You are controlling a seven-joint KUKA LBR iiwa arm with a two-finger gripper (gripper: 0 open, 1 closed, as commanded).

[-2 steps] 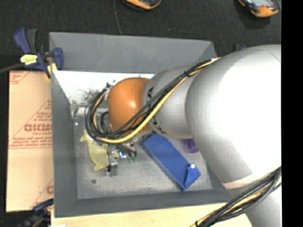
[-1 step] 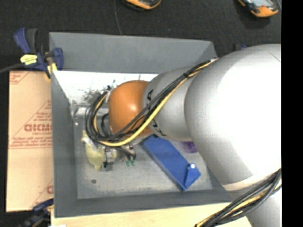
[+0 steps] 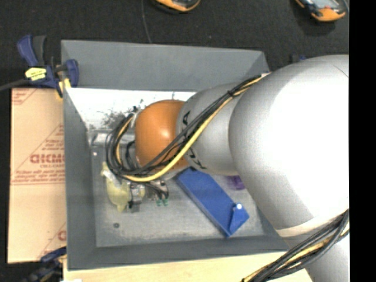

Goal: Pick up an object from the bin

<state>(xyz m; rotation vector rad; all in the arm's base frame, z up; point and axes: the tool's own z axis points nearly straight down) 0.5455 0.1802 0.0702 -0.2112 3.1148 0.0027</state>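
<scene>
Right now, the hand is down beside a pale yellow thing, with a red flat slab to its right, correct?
No: the slab is blue, not red. The camera view shows it right of the hand, which is beside the pale yellow thing.

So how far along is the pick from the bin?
Done: the arm is low inside the bin, its claw right beside a pale yellowish lump at the left. In hand: a grasp may be forming there, but I can't tell. Left: a visible hold and the lift out; the blue wedge lies apart on the floor.
</scene>
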